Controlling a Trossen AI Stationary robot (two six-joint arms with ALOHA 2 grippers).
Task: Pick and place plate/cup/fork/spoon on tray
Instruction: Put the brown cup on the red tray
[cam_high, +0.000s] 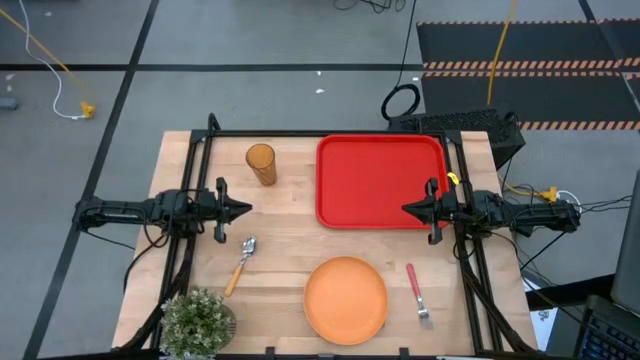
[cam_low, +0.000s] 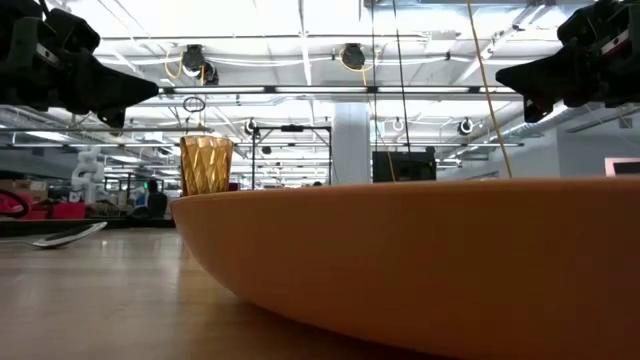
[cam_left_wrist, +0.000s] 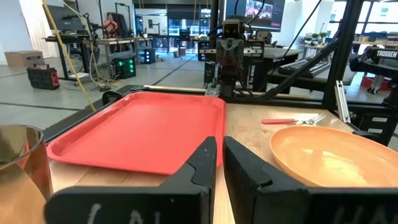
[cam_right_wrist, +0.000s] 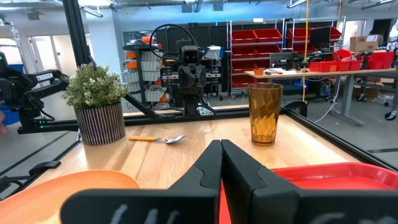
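The red tray (cam_high: 380, 180) lies flat at the table's far right. The amber cup (cam_high: 261, 163) stands upright left of it. The orange plate (cam_high: 346, 298) lies near the front edge. The yellow-handled spoon (cam_high: 240, 264) lies left of the plate and the red-handled fork (cam_high: 417, 292) right of it. My left gripper (cam_high: 247, 209) hovers at mid-left, shut and empty. My right gripper (cam_high: 406, 209) hovers above the tray's near right rim, shut and empty.
A small potted plant (cam_high: 198, 320) stands at the near left corner. A black frame (cam_high: 300, 133) runs along the table's far edge and sides. Bare wood lies between the two grippers at mid-table.
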